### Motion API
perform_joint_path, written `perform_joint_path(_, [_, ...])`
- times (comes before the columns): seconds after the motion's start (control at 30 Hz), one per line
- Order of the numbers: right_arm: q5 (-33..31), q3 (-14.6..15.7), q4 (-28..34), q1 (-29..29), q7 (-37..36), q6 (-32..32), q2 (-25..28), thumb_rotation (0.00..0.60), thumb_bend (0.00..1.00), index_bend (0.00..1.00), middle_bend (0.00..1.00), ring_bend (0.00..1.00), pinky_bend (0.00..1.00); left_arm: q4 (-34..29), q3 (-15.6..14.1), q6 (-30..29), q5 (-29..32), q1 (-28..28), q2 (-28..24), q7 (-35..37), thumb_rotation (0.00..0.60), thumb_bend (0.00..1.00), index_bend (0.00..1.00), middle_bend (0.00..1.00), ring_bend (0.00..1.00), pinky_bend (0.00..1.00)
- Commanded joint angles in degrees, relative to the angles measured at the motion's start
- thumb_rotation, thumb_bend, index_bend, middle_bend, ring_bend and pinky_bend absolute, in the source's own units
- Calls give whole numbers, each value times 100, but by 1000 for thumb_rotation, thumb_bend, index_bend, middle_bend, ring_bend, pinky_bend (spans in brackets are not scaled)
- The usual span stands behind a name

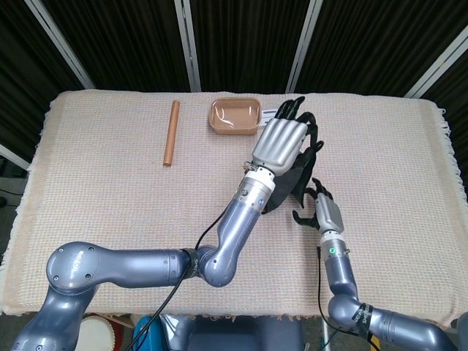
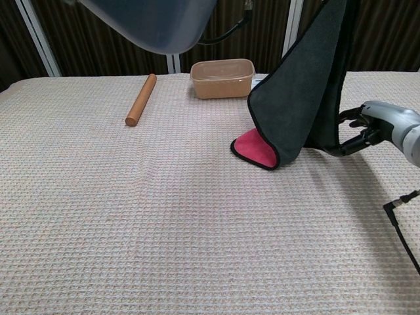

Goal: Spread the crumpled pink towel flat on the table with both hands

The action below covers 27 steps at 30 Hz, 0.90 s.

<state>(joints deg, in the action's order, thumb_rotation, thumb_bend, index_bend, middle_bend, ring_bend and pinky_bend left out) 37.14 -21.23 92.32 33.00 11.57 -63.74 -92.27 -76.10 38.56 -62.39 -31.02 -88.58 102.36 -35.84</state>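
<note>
A robot lab or test cell, not a home: across the top of the frame, black curtains (image 1: 110,36) hang between bare metal frame posts (image 1: 189,44), closing in a table (image 1: 95,219) covered with a beige waffle-weave cloth, where a few props sit: a wooden rod (image 1: 172,132) and a plastic tub (image 1: 235,116)

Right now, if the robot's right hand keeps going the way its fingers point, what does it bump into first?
Most likely the hanging towel. The right hand points its fingers toward the towel's lower edge, very close, though I cannot tell if they touch already.
</note>
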Motion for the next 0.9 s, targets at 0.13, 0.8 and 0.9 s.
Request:
perform_joint_path(0.13, [-209,-104,-271,119,88,-26,-153,600,346,527,151,14,0,-40,-68,-12,-24,25,-56,15,600,502,569,275,17,75])
perform_joint_path(0.8, [-159,-160,-486,92,-14,-57,-184,600,494,765,240,45,0,-256,-308,-15,-86,320,-319,263,600,502,568,275,17,76])
perform_joint_path(0.9, [-118,-178,-417,78,-27,-89,-147,600,496,765,240,45,0,-328,-341,-20,-103,388,-382,301,600,502,568,275,17,76])
